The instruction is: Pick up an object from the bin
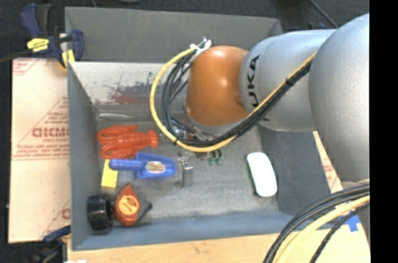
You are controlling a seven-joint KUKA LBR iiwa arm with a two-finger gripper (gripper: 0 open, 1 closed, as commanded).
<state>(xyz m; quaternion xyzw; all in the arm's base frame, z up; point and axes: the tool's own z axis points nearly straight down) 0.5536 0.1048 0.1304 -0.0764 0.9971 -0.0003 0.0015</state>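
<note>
**Gripper down beside the blue tool in the middle of the bin**

The arm reaches in from the right over the grey metal bin [219, 196], its rounded orange wrist cover [214, 94] and a loop of yellow and black cables [163, 94] hiding much of the bin's middle. Below the cover the gripper [183, 173] shows as a narrow grey metal tip pointing down at the bin floor. Whether it is open or closed cannot be told, as the tip reads as one slim shape and its upper part is under the cover.

The nearest thing is a blue plastic tool with a silver-grey oval inlay [144, 166], lying flat and roughly crosswise, left of centre. Its right end lies just beside the gripper's left side. Whether the two touch cannot be told, and nothing shows the tool clasped.

Just above the tool lies a red plastic lobster-shaped toy [124, 139], close to it. A small yellow block [109, 178] lies near the tool's left end. In the near left corner an orange tape measure [129, 206] lies against a black round cap [98, 211]. A tiny green piece [215, 158] shows just right of the gripper, under the cables. A white smooth oval object [262, 173] lies well apart on the right side of the floor.
</note>
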